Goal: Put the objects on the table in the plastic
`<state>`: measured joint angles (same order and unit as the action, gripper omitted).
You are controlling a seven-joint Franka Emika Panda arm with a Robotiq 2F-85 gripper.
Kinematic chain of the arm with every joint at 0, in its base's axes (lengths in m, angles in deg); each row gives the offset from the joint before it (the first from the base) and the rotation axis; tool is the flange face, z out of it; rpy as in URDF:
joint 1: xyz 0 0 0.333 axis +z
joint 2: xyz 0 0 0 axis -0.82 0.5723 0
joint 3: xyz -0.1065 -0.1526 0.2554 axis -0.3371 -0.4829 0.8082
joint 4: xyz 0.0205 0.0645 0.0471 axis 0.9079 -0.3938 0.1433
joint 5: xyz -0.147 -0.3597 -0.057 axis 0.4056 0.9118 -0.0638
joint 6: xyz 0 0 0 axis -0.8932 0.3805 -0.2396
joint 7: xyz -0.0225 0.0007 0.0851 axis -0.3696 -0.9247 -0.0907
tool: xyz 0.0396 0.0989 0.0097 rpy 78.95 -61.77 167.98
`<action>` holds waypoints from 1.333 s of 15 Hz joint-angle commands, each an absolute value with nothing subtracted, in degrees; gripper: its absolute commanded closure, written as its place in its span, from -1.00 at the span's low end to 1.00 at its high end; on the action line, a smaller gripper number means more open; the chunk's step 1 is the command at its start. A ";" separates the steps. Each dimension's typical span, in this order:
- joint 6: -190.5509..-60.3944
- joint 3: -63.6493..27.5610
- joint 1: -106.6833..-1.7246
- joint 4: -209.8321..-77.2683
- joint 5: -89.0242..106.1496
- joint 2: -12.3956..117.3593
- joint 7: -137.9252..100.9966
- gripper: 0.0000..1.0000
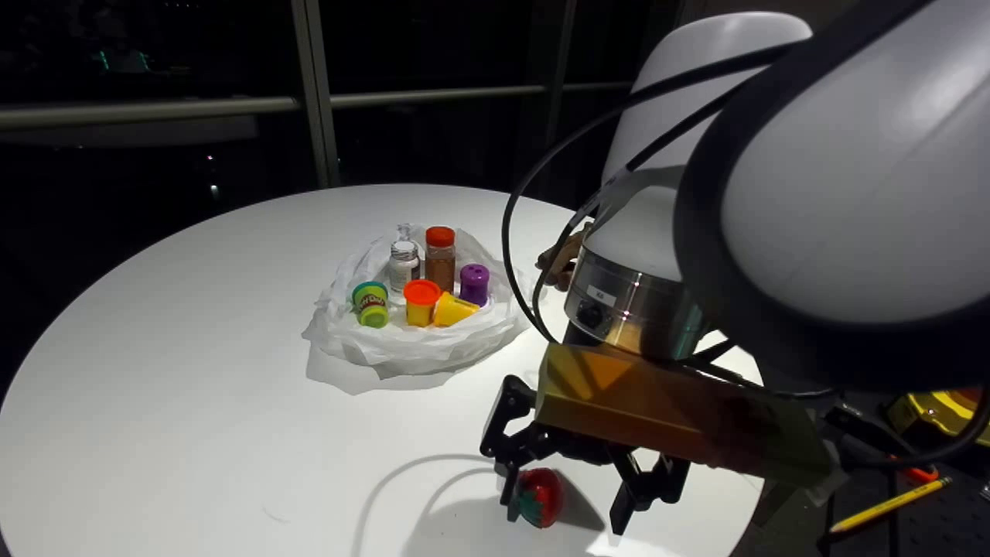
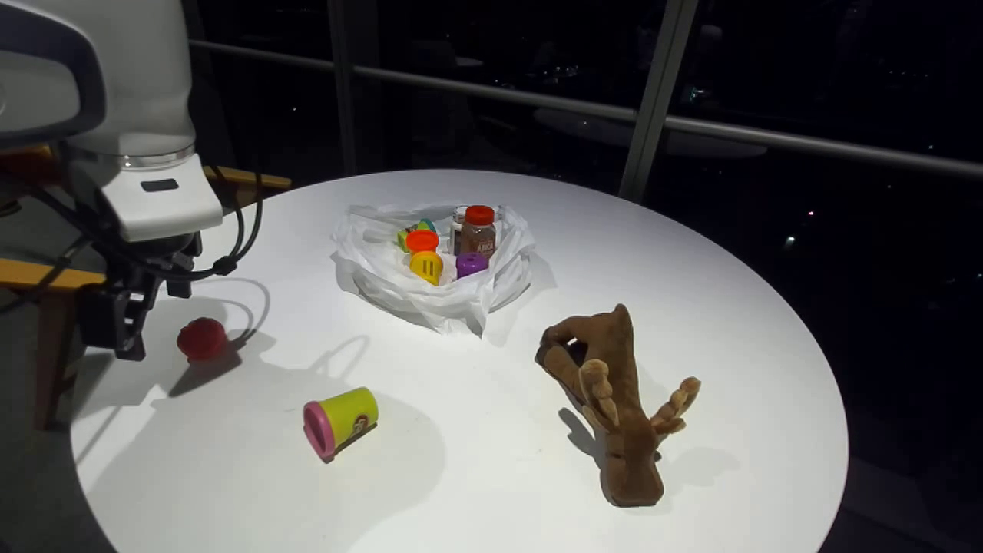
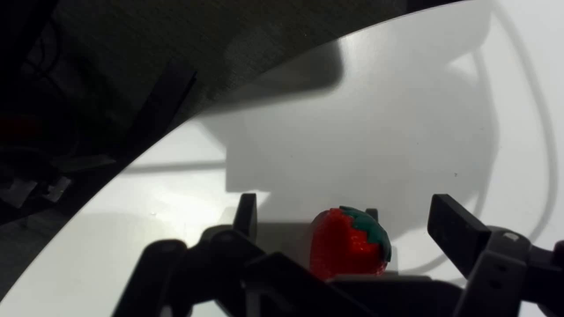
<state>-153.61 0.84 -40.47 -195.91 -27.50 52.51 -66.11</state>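
Checking the wrist view, I see the round red, green-leaved strawberry [image 3: 349, 244] at six o'clock from my wide-spread black gripper [image 3: 343, 215].

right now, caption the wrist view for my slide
Gripper open, its jaws framing a red strawberry on the white table.

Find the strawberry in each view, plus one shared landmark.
In an exterior view: strawberry, near the bottom, slightly right of centre.
In an exterior view: strawberry, at left, below mid-height.
In the wrist view: strawberry, low, right of centre.
Shared landmark: the open black claw, in all three.
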 commanded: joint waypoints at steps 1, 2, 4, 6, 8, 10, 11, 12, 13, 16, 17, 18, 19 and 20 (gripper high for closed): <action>-156.77 0.49 -40.49 -194.41 -27.18 55.05 -64.81 -1.00; -157.27 0.00 -40.34 -194.21 -26.62 55.56 -64.98 -1.00; -157.77 -0.42 -40.42 -193.95 -26.19 56.14 -65.12 -1.00; -158.16 -0.63 -40.74 -193.70 -26.24 56.68 -64.88 -1.00; -158.31 -0.81 -40.90 -193.25 -26.33 57.16 -64.64 -1.00; -158.51 -1.13 -40.88 -192.65 -26.10 57.81 -64.52 -0.91; -158.50 -1.10 -40.94 -192.31 -26.13 58.01 -64.28 -0.48; -158.64 -1.09 -40.98 -192.00 -26.12 58.30 -64.05 -0.42; -158.70 -1.05 -41.08 -191.63 -26.17 58.64 -63.77 -0.40; -158.94 -0.93 -40.94 -190.80 -26.33 59.44 -63.44 0.07; -158.96 -0.98 -41.07 -190.75 -26.43 59.46 -63.38 0.25; -159.01 -1.12 -41.09 -190.74 -26.37 59.47 -63.38 0.38; -159.00 -1.32 -41.14 -190.84 -26.29 59.22 -63.41 0.47; -158.89 -1.45 -41.36 -191.13 -26.35 58.84 -63.33 0.47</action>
<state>-157.85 -1.08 -40.85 -191.50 -26.92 58.80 -64.18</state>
